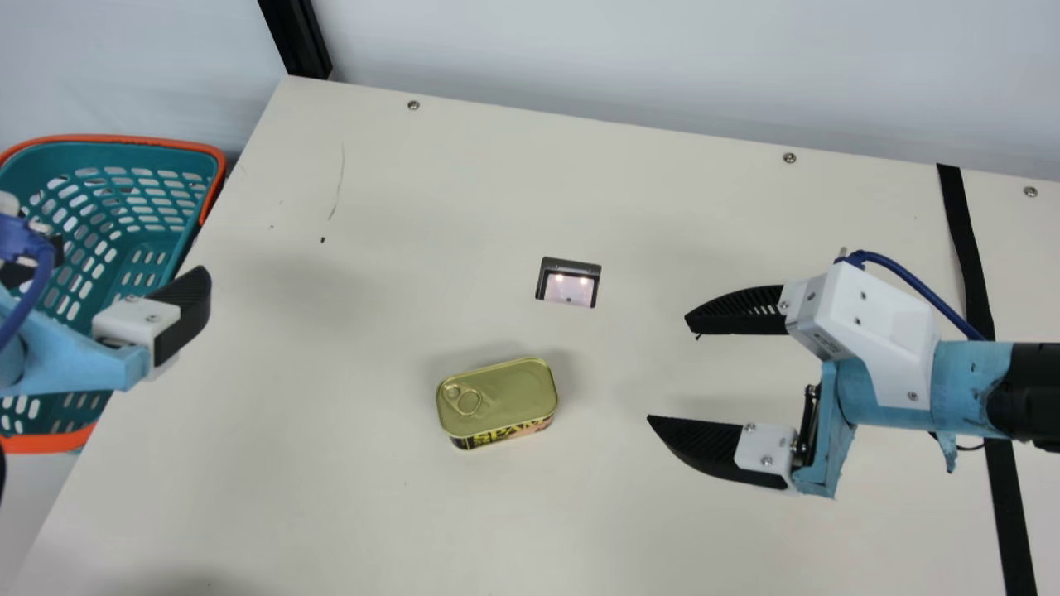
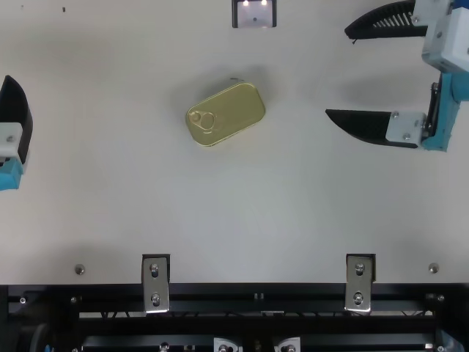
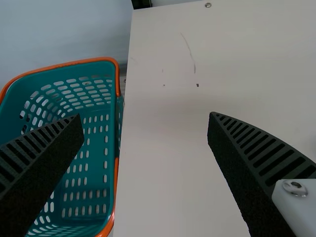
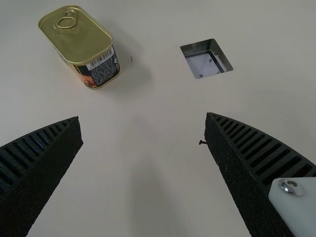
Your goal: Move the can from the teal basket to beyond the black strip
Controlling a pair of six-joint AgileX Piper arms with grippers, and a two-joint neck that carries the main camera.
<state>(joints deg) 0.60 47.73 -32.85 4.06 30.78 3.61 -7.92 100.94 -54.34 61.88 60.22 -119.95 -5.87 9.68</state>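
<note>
The teal basket [image 1: 108, 151] with its orange rim [image 1: 217, 161] is under the left end effector [image 1: 128, 263]. The gold can [image 1: 505, 393] sits on the cream desk [image 1: 331, 513], in front of the right end effector [image 1: 669, 370], apart from its tips. The left end effector is wide open, holding nothing. The right end effector is wide open too, holding nothing. A square hole [image 1: 570, 288] is ahead of it, and the black strip [image 1: 965, 240] runs behind it.

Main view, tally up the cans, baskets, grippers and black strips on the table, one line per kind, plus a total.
Cans: 1, the gold-lidded can
Baskets: 1, the teal basket
Grippers: 2, left gripper and right gripper
Black strips: 1, the black strip
Total: 5
</note>
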